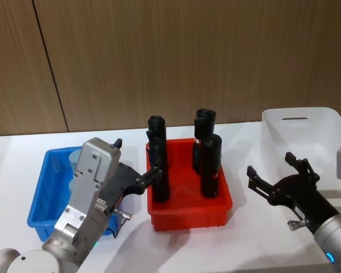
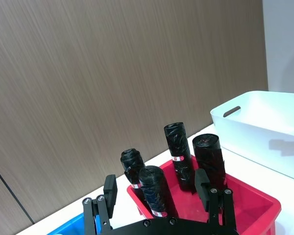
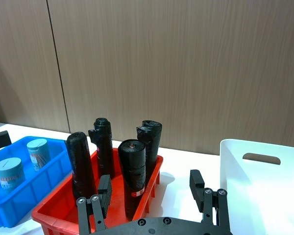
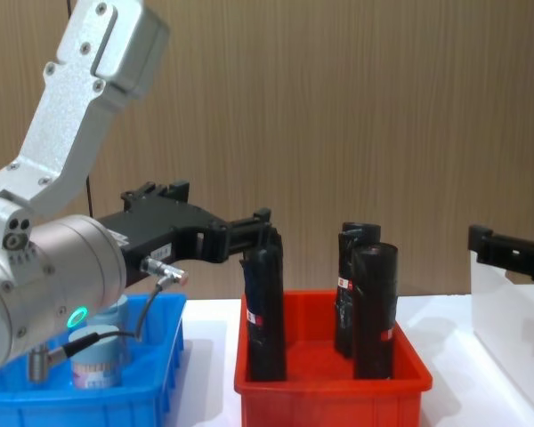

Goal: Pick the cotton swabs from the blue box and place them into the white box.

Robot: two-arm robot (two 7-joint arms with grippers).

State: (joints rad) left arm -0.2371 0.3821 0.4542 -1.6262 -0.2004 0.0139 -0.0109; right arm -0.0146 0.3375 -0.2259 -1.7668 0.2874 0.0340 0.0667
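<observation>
Two cotton swabs jars (image 3: 38,152) (image 3: 10,173) with pale lids stand in the blue box (image 1: 44,196) at the table's left; one cotton swabs jar (image 4: 98,360) shows behind my left arm in the chest view. My left gripper (image 1: 137,161) hovers open and empty over the blue box's right side, its fingers reaching toward the red bin. The white box (image 1: 307,133) stands at the far right and nothing shows in it. Just left of it, my right gripper (image 1: 271,166) hangs open and empty above the table.
A red bin (image 1: 188,207) holding several tall black rolls (image 1: 211,165) sits between the blue box and the white box. One roll (image 4: 263,302) stands close to my left gripper's fingertip. A wood-panel wall backs the white table.
</observation>
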